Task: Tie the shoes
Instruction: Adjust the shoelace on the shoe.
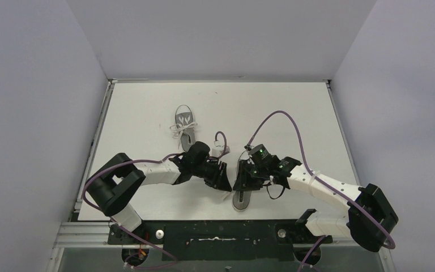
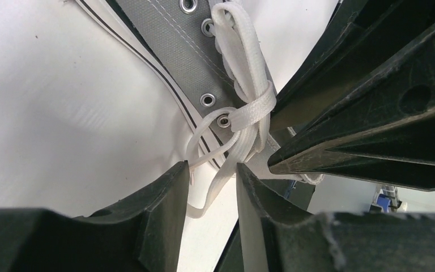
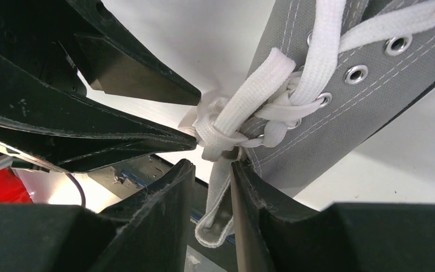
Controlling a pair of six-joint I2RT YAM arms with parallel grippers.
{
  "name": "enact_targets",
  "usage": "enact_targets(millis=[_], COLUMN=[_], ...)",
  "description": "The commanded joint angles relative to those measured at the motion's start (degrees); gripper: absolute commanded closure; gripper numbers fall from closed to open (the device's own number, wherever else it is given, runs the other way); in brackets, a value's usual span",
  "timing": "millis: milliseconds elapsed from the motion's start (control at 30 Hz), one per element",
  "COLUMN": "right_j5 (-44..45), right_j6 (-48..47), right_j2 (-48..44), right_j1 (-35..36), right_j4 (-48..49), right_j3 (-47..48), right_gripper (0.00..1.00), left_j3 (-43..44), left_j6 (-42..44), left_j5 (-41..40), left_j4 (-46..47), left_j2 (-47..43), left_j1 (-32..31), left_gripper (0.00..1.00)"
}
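top external: white worktop point(image 1: 147, 107), pale grey walls point(image 1: 34, 85), 2 grey canvas sneakers point(image 1: 184, 122); left hand point(image 2: 210, 170), right hand point(image 3: 212, 167) each narrow around white lace point(image 2: 248, 51), grip unclear.

far shoe point(image 1: 185, 126) left of centre on the tabletop point(image 1: 294, 113), near shoe point(image 1: 241, 195) at centre toward the near edge, left gripper point(image 1: 222, 180) at its left, right gripper point(image 1: 242, 180) at its right

text: we read none | brands, labels: we find none legible on the shoes point(image 1: 184, 122) | numbers, signs: we make out none in any view
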Motion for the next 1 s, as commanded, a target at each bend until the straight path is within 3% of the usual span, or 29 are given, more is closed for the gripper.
enact_targets(millis=[0, 200, 733, 967], right_j5=[1.9, 2.6, 2.5, 2.3], right_j6=[0.6, 0.7, 1.8, 1.4], right_j2=[0.5, 0.7, -2.1, 0.7], right_j1=[0.5, 0.5, 0.7, 0.7], right_j4=[3.2, 3.0, 1.5, 2.4], right_j3=[1.0, 1.6, 2.9, 3.5], right_gripper=[0.7, 0.74, 0.73, 0.73], left_j3=[-0.2, 0.0, 0.3, 0.8], left_j6=[-0.1, -1.0, -1.6, -1.9], left_j5=[2.5, 3.0, 3.9, 4.3], left_j4=[4.4, 5.7, 6.4, 6.6], left_j2=[0.7, 1.8, 3.8, 4.3], left_j1=[0.4, 0.4, 0.4, 0.4], left_gripper=[0.68, 0.75, 0.79, 0.81])
